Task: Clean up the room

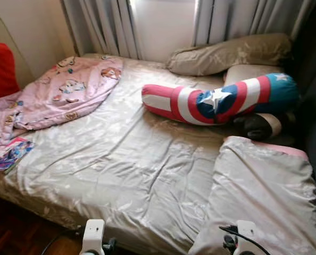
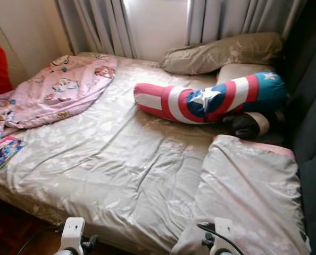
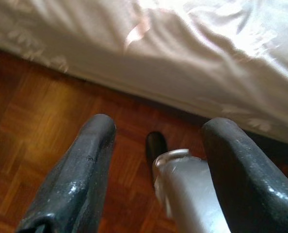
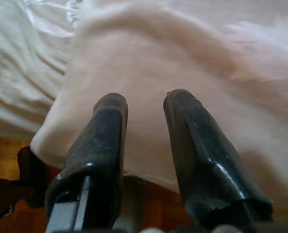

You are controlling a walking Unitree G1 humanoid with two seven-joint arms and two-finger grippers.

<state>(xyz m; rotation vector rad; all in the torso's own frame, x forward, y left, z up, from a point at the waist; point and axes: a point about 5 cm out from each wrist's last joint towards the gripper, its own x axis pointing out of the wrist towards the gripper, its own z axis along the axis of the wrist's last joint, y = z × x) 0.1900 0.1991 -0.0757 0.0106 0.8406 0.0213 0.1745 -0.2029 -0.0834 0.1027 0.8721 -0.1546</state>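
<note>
Bed [image 1: 121,159]: pink quilt [image 1: 62,93] at 10 o'clock, striped bolster [image 1: 216,98] at 1, folded blanket [image 1: 264,191] at 4. Left pincer [image 3: 156,145] released above floor [image 3: 32,126]; right pincer [image 4: 144,126] released above blanket edge.

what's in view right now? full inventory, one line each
bed: 1, beige satin sheet, middle of the view
pink blanket: 1, pink with cartoon prints, crumpled on the bed's far left
shield bolster: 1, red, white and blue with stars, lying across the bed's far right
beige pillows: 2, beige, at the curtain end behind the bolster
dark plush item: 1, black and cream, tucked under the bolster's right end
folded quilt: 1, beige with pink edge, near right corner of the bed
booklet: 1, multicoloured, on the bed's left edge
red cushion: 1, red, far left
curtains: grey, behind the bed
floor: brown wood parquet
left claw: open, over the floor by the bed edge
right claw: open, over the folded quilt
</note>
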